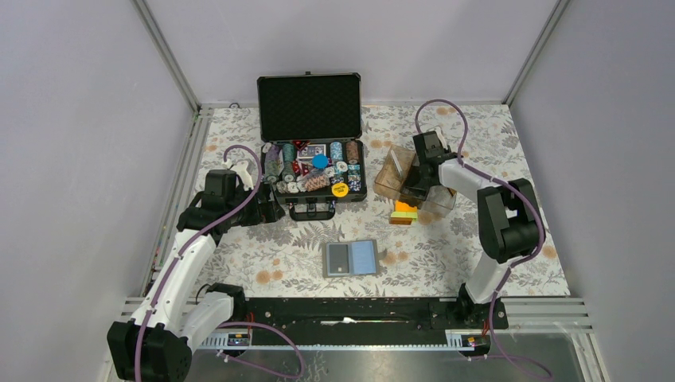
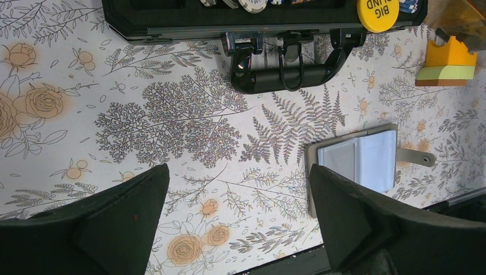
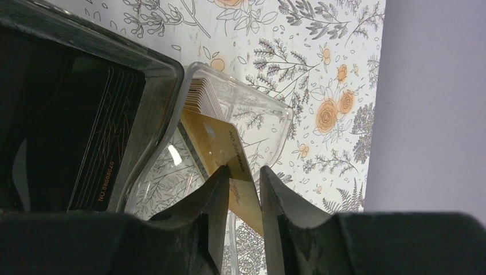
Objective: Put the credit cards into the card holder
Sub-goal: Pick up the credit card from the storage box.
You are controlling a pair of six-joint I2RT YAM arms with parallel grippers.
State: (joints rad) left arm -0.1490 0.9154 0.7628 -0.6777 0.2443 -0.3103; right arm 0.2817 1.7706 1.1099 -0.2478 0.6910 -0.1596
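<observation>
A small orange, yellow and green stack lies on the cloth just in front of the clear acrylic box (image 1: 396, 173); it also shows in the left wrist view (image 2: 450, 60). The card holder (image 1: 351, 258) lies open and flat at the centre front, one dark and one light blue panel; it also shows in the left wrist view (image 2: 358, 160). My right gripper (image 3: 243, 177) reaches into the clear box (image 3: 240, 109), its jaws narrowed on a gold-tan card (image 3: 220, 143) that leans out of a stack. My left gripper (image 2: 238, 217) is open and empty above bare cloth, left of the holder.
An open black chip case (image 1: 312, 159) with several chips and a card deck stands at the back centre, its handle (image 2: 283, 74) pointing forward. A yellow "BIG BLIND" disc (image 2: 378, 11) lies at its front edge. A black rail (image 1: 350, 310) runs along the near edge.
</observation>
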